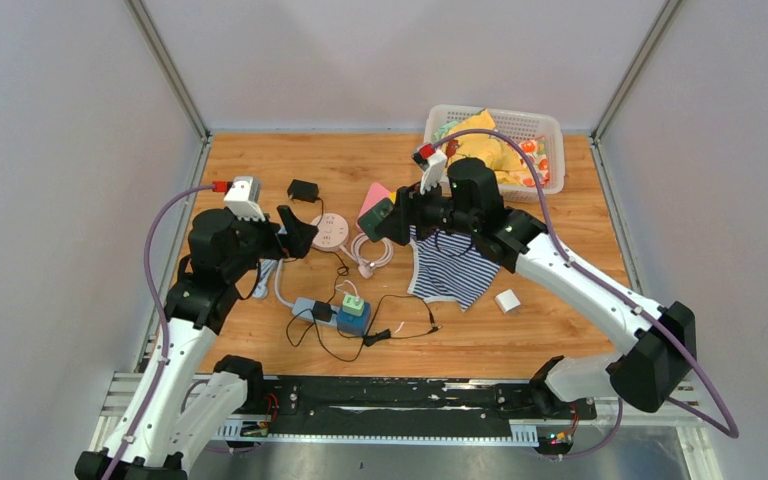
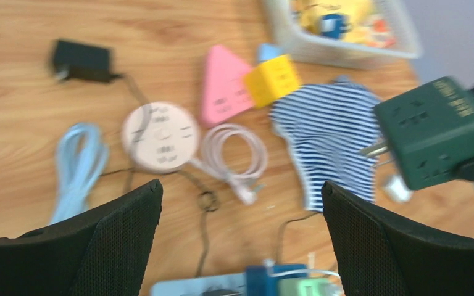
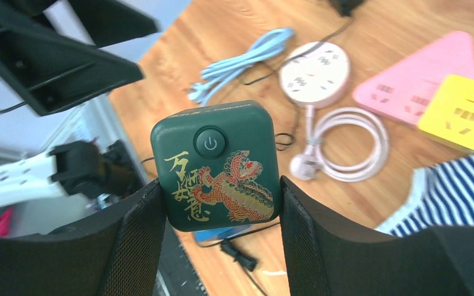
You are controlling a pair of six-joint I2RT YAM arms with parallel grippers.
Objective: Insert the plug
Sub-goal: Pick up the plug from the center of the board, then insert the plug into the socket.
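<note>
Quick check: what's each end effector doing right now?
Left end effector: open, holding nothing.
Right end effector: closed on the green cube socket.

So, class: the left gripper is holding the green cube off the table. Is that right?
No: the right gripper is holding the green cube off the table, as the right wrist view shows. The left gripper is open and empty.

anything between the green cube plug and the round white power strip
Nothing visible: the green cube plug, held in the right gripper, has open air toward the round white power strip. The open left gripper sits beyond the strip.
</note>
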